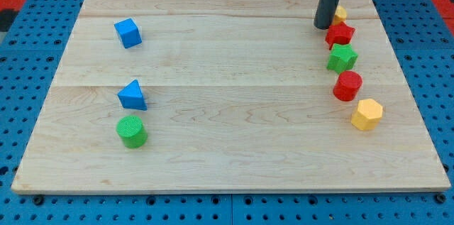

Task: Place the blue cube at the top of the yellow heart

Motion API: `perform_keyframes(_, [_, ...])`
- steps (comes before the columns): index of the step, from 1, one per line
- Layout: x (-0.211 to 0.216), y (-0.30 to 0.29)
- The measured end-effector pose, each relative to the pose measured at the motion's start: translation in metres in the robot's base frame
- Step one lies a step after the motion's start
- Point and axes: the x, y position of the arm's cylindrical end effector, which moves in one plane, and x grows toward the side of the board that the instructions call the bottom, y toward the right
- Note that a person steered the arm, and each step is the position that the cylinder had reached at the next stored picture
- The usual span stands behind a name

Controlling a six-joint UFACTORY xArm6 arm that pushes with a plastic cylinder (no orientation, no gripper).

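Note:
The blue cube (pixel 128 33) sits at the upper left of the wooden board (pixel 227 154). The yellow heart (pixel 340 13) is at the upper right, mostly hidden behind my rod, only a small yellow part showing. My tip (pixel 324 25) rests on the board just left of the yellow heart and just up-left of the red star (pixel 340 35). The tip is far to the right of the blue cube.
A blue triangle (pixel 133 95) and a green cylinder (pixel 132 131) lie at the left. Down the right side run the red star, a green star (pixel 342 58), a red cylinder (pixel 347 86) and a yellow hexagon (pixel 367 114).

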Motion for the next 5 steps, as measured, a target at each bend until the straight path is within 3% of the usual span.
perform_keyframes(1, [0.030, -0.065])
perform_keyframes(2, [0.105, -0.098])
perform_keyframes(3, [0.138, -0.210])
perform_keyframes(4, [0.128, -0.331])
perform_keyframes(5, [0.079, -0.384])
